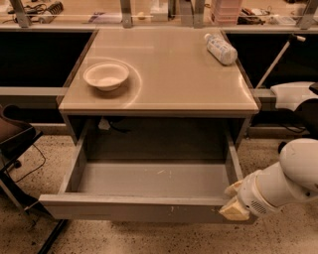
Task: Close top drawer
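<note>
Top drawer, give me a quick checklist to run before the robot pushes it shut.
1. The top drawer is open, with nothing seen inside to jam it: ok.
2. The hand is at the right end of the drawer's front panel: ok.
3. Firm contact between hand and panel: cannot tell.
4. The bowl and bottle sit up on the table, out of the drawer's path: ok.
5. The dark cable behind the drawer is out of its travel: cannot tell.

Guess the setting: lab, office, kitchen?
Probably a lab or workshop: cluttered back bench with cables, speckled floor, a beige table whose wide grey metal top drawer stands open. The gripper sits at that drawer's front right corner.
</note>
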Controlling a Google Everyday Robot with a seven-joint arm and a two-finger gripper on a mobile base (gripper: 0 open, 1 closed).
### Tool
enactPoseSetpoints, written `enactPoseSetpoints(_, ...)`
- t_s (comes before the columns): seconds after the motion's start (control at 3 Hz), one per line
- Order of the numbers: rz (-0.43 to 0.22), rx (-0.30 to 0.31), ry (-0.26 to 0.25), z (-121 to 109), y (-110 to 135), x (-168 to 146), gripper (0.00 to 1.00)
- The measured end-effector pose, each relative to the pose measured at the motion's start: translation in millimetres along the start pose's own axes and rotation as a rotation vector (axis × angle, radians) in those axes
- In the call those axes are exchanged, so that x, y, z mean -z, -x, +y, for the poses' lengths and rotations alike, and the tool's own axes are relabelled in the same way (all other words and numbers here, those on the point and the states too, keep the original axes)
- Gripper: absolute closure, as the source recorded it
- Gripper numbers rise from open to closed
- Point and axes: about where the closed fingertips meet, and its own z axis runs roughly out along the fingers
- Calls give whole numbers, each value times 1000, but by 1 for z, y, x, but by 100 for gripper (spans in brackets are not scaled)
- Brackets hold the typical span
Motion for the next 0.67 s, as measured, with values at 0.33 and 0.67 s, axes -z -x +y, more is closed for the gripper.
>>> enactPoseSetpoints(0.33, -12, 11, -9, -7, 8, -1, 100)
enactPoseSetpoints(0.67, -20, 28, -15, -16, 20, -6, 100)
